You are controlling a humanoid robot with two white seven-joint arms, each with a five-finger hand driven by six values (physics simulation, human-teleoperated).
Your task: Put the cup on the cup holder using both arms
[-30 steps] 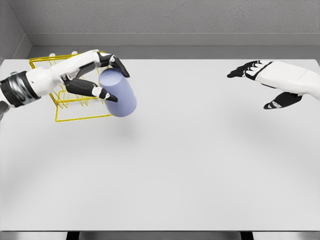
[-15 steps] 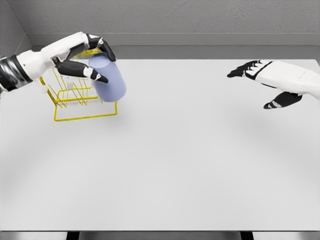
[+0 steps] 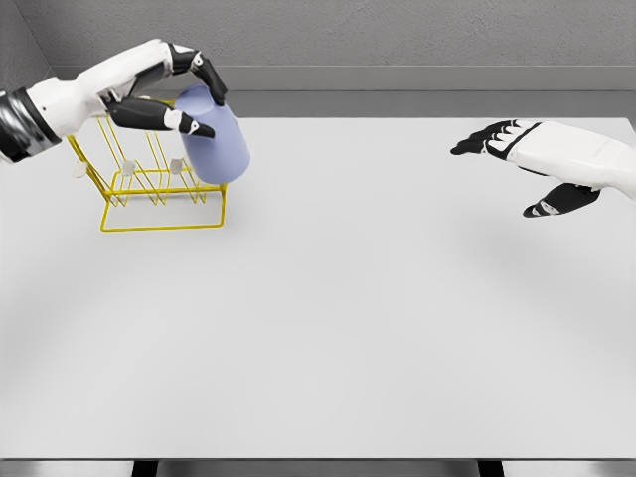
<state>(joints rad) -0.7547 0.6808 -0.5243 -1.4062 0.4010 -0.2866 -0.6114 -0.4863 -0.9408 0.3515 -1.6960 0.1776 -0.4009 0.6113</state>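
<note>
Since the earlier frame, left hand [image 3: 164,94] carries the cup [image 3: 213,136] higher and further back, over the right end of the yellow wire cup holder [image 3: 149,194]. Fingers wrap its upper wall. Likely light, rigid, smooth: grip the sidewall. Count: one cup, one holder. Right hand [image 3: 527,159] hovers spread, empty.

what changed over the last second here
The left hand, gripping the cup throughout, lifted it up and back toward the far left, over the yellow cup holder. The right hand stayed open above the table's right side.
</note>
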